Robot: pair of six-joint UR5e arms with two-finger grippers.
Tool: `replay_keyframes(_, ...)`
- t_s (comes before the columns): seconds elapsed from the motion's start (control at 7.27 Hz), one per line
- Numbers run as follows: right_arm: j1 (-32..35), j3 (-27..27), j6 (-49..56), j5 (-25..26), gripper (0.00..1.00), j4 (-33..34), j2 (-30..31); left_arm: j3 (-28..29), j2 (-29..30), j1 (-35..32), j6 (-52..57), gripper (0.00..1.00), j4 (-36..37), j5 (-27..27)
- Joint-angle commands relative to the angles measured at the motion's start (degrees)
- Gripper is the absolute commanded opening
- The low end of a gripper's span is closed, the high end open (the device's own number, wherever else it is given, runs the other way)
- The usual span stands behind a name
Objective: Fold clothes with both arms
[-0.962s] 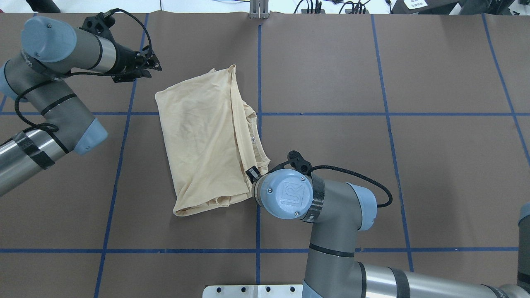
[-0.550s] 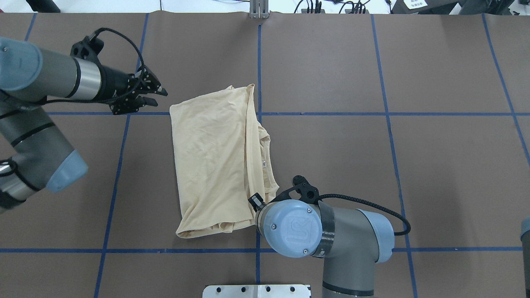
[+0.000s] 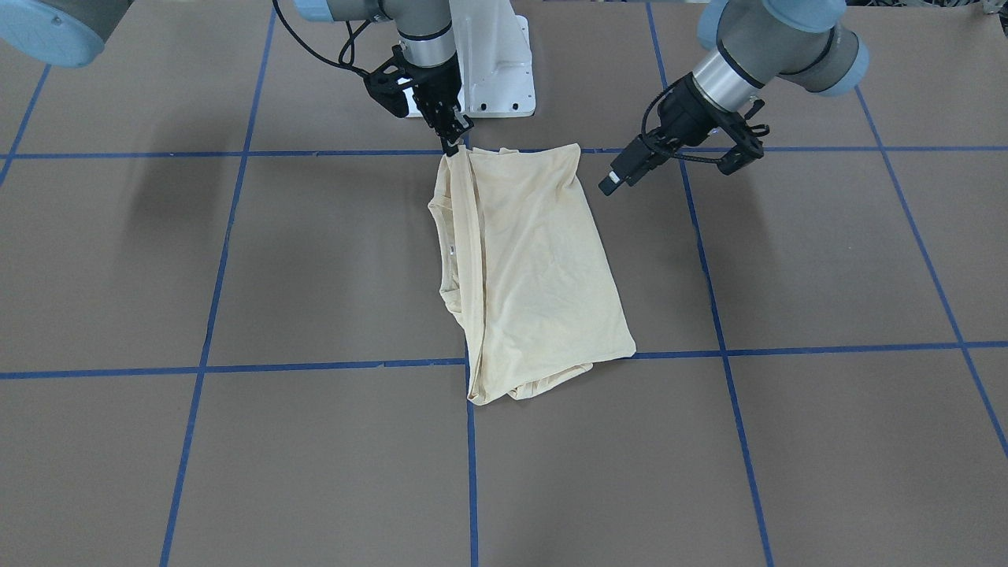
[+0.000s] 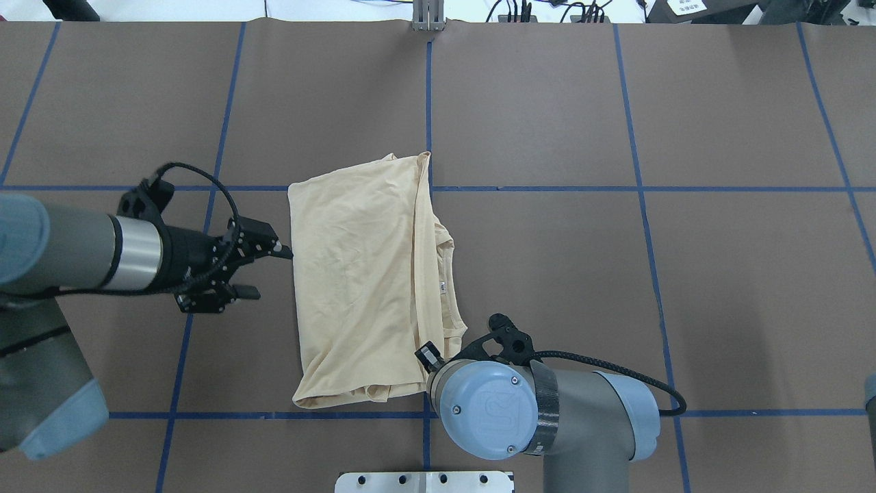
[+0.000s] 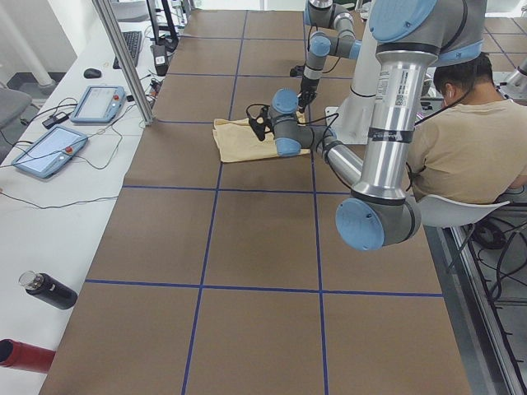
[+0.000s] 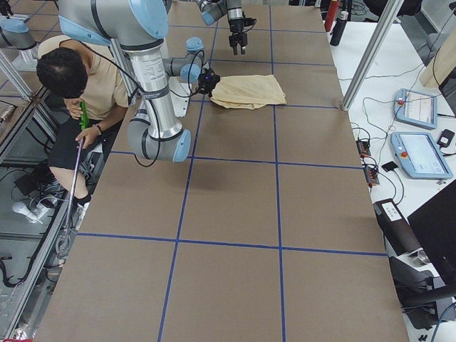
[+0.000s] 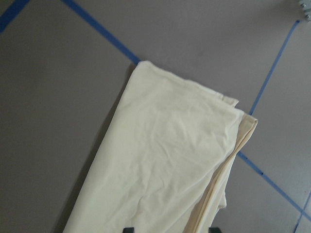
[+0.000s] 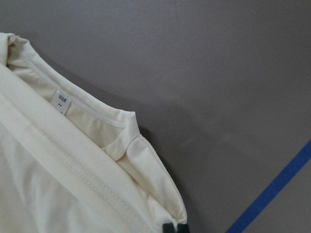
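Folded cream T-shirt is lying on the worktop.
Right claw is pinching the T-shirt's corner; left claw is gaping apart just beside the T-shirt.

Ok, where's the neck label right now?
In the overhead view the label sits on the shirt's right edge, inside the collar, just ahead of the right gripper.

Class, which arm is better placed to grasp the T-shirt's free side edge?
Probably left: the open left gripper hangs beside that edge of the T-shirt; the right gripper is shut on its near corner.
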State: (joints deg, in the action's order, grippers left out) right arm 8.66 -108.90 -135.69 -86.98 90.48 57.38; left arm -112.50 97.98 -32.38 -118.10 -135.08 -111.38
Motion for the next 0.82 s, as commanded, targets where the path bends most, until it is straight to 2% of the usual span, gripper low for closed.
replay_keyframes(0.0, 0.0, -1.3, 0.0, 0.1, 0.0, 0.0, 0.3, -1.5, -0.6, 7.8, -5.6, 0.89, 0.0, 6.2)
replay_keyframes(0.14, 0.0, -1.3, 0.0, 0.1, 0.0, 0.0, 0.5, -3.1, -0.7, 8.5, -7.1, 0.88, 0.1, 6.6)
replay_keyframes(0.27, 0.0, -1.2, 0.0, 0.1, 0.0, 0.0, 1.0, -3.1, -2.8, 11.4, -11.8, 1.0, 0.0, 8.6)
replay_keyframes(0.41, 0.0, -1.3, 0.0, 0.1, 0.0, 0.0, 1.0, -2.9, -2.8, 13.8, -13.4, 1.0, 0.2, 11.2)
replay_keyframes(0.55, 0.0, -1.3, 0.0, 0.1, 0.0, 0.0, 0.9, -2.0, -3.1, 15.6, -13.5, 0.99, 0.3, 11.4)
replay_keyframes(0.69, 0.0, -1.3, 0.0, 0.1, 0.0, 0.0, 0.9, -1.2, -2.3, 17.6, -15.1, 0.97, 5.0, 12.6)
